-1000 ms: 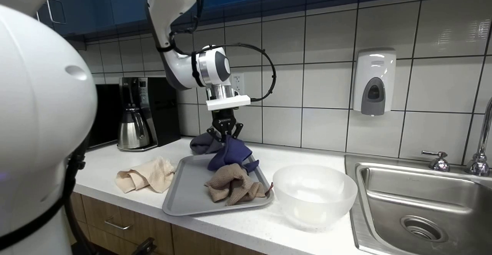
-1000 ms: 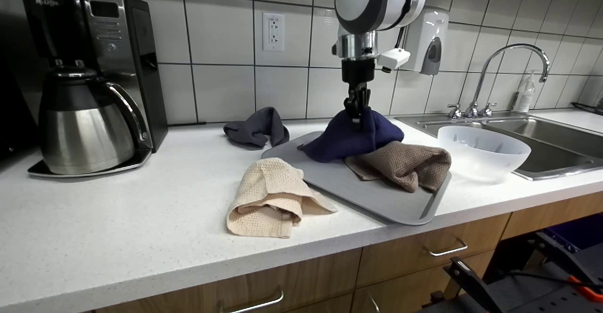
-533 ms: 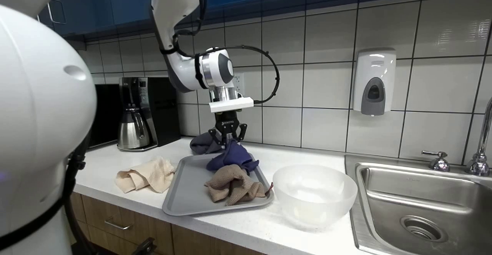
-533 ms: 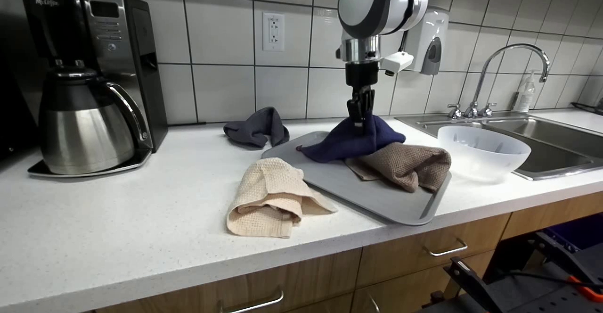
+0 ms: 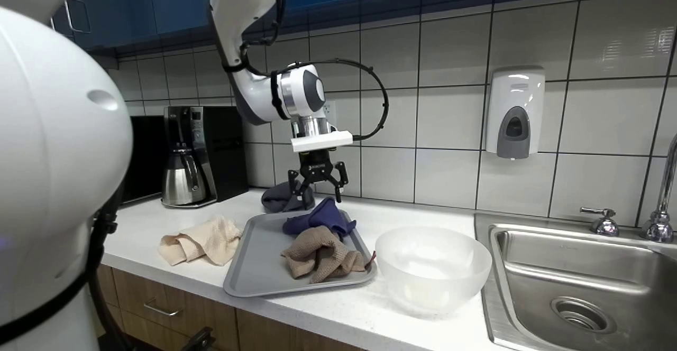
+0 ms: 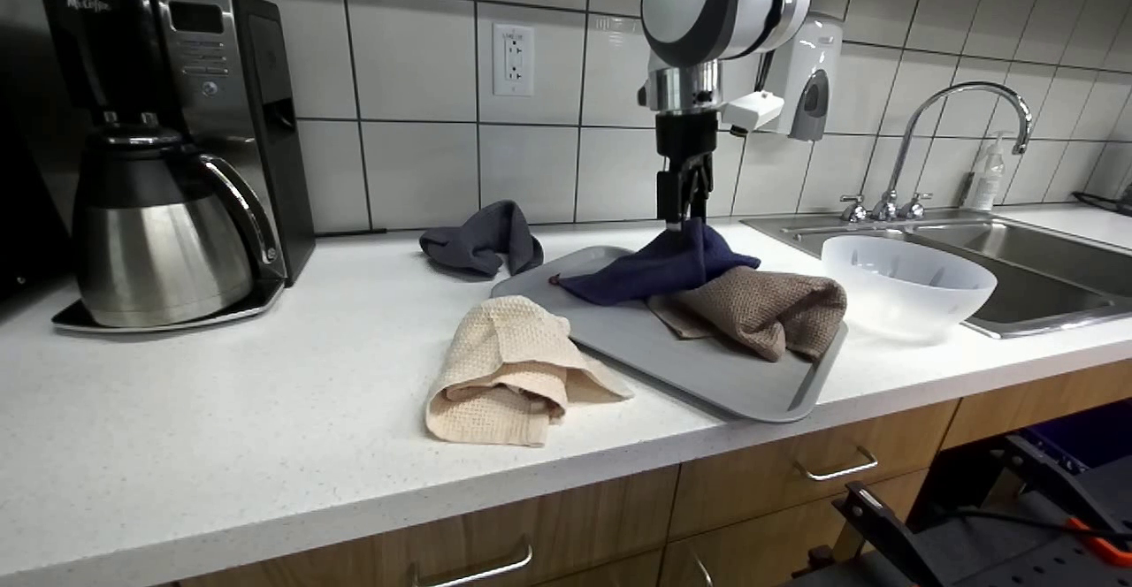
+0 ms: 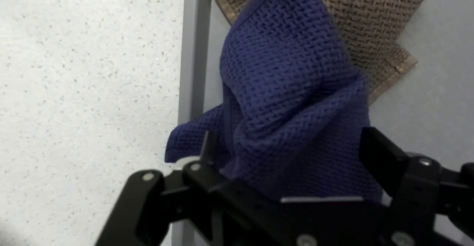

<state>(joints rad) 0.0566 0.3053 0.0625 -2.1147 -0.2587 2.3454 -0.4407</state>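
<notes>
Countertop (image 7: 92,90), tray (image 7: 193,53) part-hidden under blue cloth (image 7: 289,75)

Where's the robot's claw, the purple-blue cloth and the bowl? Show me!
Claw (image 5: 323,195): in an exterior view, midway between its fingertips.
Purple-blue cloth (image 7: 294,86): in the wrist view, on its bunched-up middle.
Bowl (image 6: 893,308): in an exterior view, on its outer wall.

blue cloth (image 7: 289,79): rough waffle weave, matt
brown cloth (image 6: 769,304): coarse weave, matt
cream cloth (image 6: 504,375): waffle weave, matt
tray (image 6: 707,370): plastic-looking, smooth, dull
bowl (image 5: 428,287): frosted plastic by the look, satin
pincer (image 5: 321,197): black, mostly matt, shiny bolts (image 7: 425,161)
bench (image 6: 265,410): speckled, smooth, slight sheen
pot (image 6: 168,260): brushed metal, black plastic-looking lid (image 6: 137,134)
sink (image 5: 494,298): brushed metal
tap (image 6: 973,87): glossy chrome
drawers (image 6: 752,476): wood grain, matt; shiny metal handles (image 6: 836,474)
wall tiles (image 6: 416,65): glossy, smooth
</notes>
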